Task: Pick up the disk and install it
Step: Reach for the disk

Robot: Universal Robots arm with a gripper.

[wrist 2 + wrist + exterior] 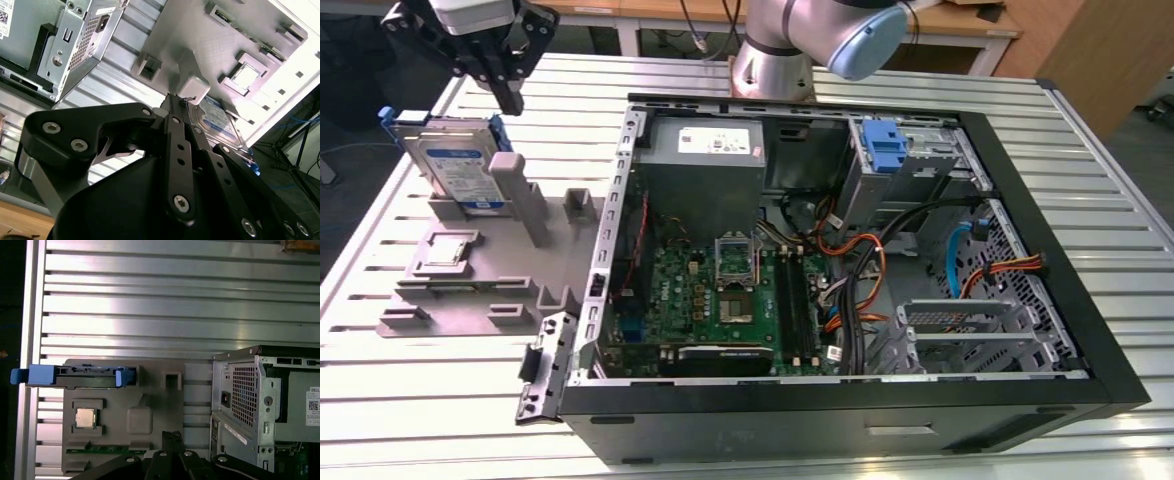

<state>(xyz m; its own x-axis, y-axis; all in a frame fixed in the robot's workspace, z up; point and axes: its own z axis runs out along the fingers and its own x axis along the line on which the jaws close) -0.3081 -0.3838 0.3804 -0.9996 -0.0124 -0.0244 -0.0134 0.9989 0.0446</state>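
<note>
The disk (454, 165) is a silver-grey drive with a white-and-blue label and blue rails. It stands on edge, leaning in a slot of the grey holder plate (467, 295) at the exterior view's left. The first wrist view shows the disk (75, 376) edge-on with a blue rail end on each side, and the second wrist view shows its label (220, 117). My gripper (507, 98) hangs above and just right of the disk's top edge, apart from it. The gripper (176, 100) (172, 436) is shut, its black fingers together with nothing between them.
An open computer case (1107, 330) lies on the slatted metal table (1107, 170), right of the holder plate. Inside it are a grey power-supply box (707, 145), a blue bracket (887, 145), a green board and cables. A small square chip (85, 417) sits on the holder plate.
</note>
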